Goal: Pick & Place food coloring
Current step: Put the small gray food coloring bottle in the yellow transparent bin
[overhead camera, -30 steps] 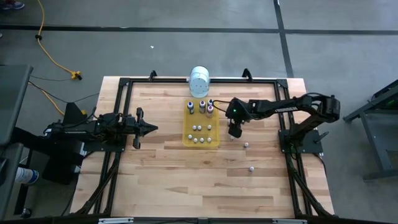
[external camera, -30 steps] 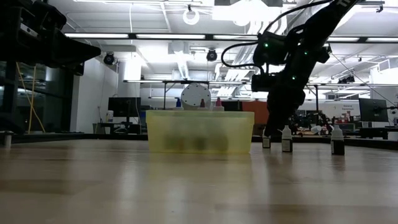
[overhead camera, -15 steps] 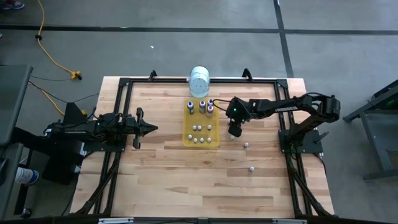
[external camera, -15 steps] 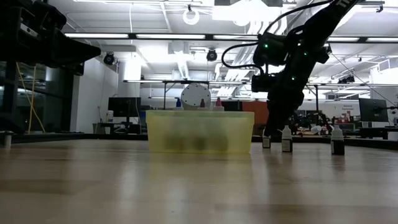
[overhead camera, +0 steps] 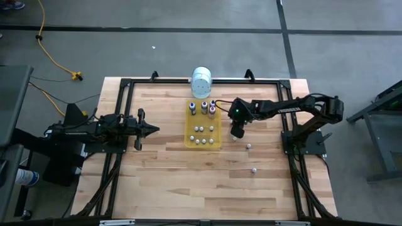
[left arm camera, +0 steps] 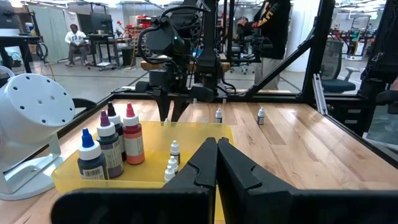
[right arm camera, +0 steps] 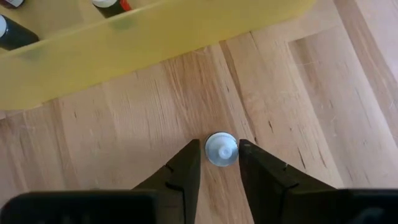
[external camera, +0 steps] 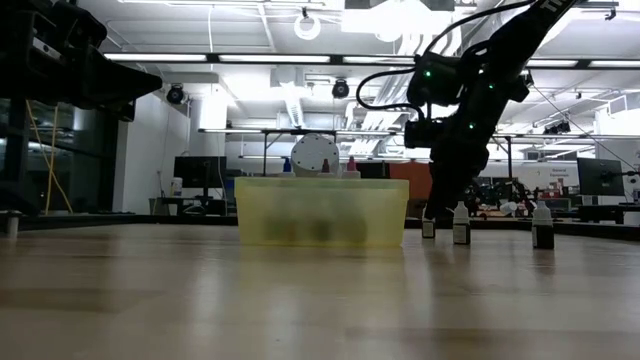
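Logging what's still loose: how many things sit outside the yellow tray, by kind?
Small bottles: 3
White container: 1
Total: 4

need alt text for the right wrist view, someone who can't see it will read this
Seen from above, the right gripper has its two dark fingers on either side of a small white-capped food coloring bottle standing on the wooden table. Across the frame beyond the bottle runs the wall of a yellow tray with larger bottles inside.
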Controlling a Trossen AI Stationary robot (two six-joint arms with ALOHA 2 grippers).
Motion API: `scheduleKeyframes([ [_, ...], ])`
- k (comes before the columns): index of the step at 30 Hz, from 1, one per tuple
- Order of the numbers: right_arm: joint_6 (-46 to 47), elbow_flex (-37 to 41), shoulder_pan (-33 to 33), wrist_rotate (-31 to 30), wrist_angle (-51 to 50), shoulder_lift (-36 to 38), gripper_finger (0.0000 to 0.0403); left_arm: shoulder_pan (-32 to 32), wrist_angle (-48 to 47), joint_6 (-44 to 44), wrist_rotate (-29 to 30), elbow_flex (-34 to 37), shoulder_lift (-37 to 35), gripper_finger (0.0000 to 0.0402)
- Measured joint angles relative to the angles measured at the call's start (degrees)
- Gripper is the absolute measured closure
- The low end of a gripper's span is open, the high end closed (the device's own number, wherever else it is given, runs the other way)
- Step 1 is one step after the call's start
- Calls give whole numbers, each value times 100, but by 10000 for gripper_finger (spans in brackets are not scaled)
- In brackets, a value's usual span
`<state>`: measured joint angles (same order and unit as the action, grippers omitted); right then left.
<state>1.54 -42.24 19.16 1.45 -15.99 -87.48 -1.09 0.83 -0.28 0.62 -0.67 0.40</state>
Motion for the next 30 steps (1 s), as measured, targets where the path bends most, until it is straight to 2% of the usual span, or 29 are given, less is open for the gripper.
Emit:
scheduleKeyframes([
  [11,132,-9,-4,68,2,13,345,-1,-1,1,0,0,-2,401],
  [21,451,-14,-36,107,-25,351,343,-1,1,1,0,0,-1,401],
  [30,370,-848,-165,115,-1305,468,348,-1,1,1,0,0,0,401],
])
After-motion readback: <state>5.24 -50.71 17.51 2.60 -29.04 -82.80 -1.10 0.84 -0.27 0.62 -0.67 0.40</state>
